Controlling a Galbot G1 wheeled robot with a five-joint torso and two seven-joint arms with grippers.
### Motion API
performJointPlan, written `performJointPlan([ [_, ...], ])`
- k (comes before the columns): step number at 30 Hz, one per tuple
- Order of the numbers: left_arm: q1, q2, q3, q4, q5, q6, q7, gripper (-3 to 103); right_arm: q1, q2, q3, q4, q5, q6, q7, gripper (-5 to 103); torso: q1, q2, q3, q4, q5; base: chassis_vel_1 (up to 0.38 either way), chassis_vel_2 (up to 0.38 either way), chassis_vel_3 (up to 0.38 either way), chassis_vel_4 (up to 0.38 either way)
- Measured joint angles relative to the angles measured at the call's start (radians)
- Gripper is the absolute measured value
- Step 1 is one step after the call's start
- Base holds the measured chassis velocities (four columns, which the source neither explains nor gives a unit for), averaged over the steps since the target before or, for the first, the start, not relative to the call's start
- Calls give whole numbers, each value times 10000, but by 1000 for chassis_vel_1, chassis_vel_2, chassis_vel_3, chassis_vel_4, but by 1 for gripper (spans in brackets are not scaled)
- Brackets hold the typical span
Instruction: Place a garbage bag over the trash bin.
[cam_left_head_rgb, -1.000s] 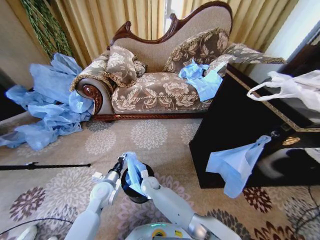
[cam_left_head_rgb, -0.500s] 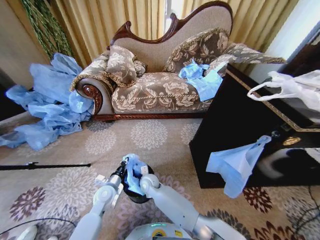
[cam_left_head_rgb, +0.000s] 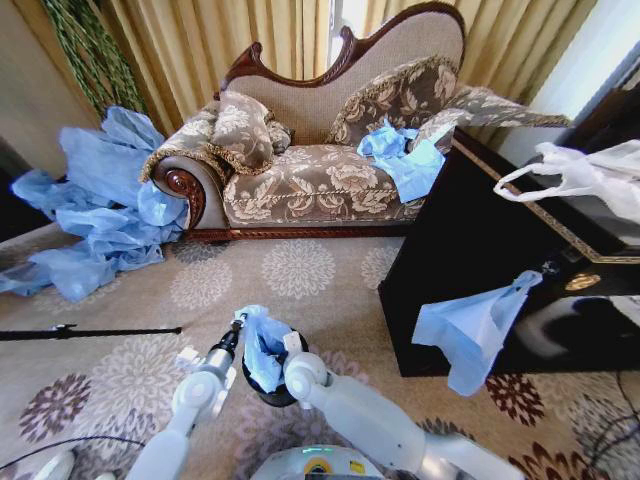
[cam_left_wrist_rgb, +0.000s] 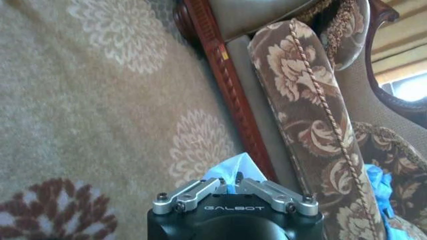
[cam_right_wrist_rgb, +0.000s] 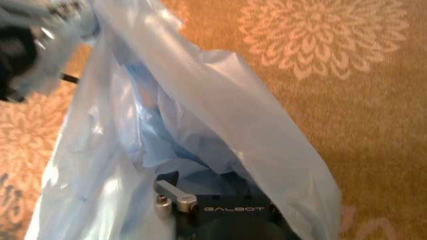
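Note:
The light-blue garbage bag (cam_left_head_rgb: 263, 348) hangs bunched over the mouth of the small black trash bin (cam_left_head_rgb: 272, 393), which stands on the carpet just in front of me. My left gripper (cam_left_head_rgb: 238, 322) is at the bag's upper left edge, shut on a corner of the film (cam_left_wrist_rgb: 230, 172). My right gripper (cam_left_head_rgb: 290, 345) sits at the bag's right side above the bin. In the right wrist view the film (cam_right_wrist_rgb: 220, 115) drapes over that gripper (cam_right_wrist_rgb: 213, 200) and hides its tips. Most of the bin is covered by the bag and my arms.
A patterned sofa (cam_left_head_rgb: 320, 180) stands ahead with blue bags on its seat. A big heap of blue bags (cam_left_head_rgb: 95, 200) lies to its left. To the right, a black cabinet (cam_left_head_rgb: 470, 260) carries a hanging blue bag (cam_left_head_rgb: 470, 335) and a white bag (cam_left_head_rgb: 590, 175). A black rod (cam_left_head_rgb: 90, 332) lies on the carpet.
My left gripper shifted a little left with the bag's corner. The bag now stretches further up to the left. The right gripper rose and opened wide.

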Motion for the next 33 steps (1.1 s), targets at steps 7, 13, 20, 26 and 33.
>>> performJointPlan([
  [7, -49, 5, 167, -19, 271, 13, -109, 0, 51, -431, -273, 1484, 545, 16, 508, 100, 0, 0, 0, 0, -1, 0, 0, 0, 0],
  [13, -55, -37, 552, 63, 941, 26, -139, 0, -162, -774, -470, 1905, -659, 236, -616, 100, -1, 2, -1, 0, -2, 0, 0, 0, 0],
  [20, -116, -70, 836, 418, 1723, 22, -57, 0, -679, -312, -165, 465, -2437, 1522, -2570, 100, -1, 1, 0, 1, -2, 0, 0, 0, 0],
  [26, -155, -64, 779, 412, 1760, 21, -83, 0, -803, -228, 29, 16, -2737, 1658, -2879, 100, 0, 1, 0, 0, -2, 0, 0, 0, 0],
  [33, -131, 12, 472, 550, 1786, 93, -105, 0, -1088, -983, 77, 1027, -3274, 1726, -2962, 100, -1, 2, 0, 0, -2, 0, 0, 0, 0],
])
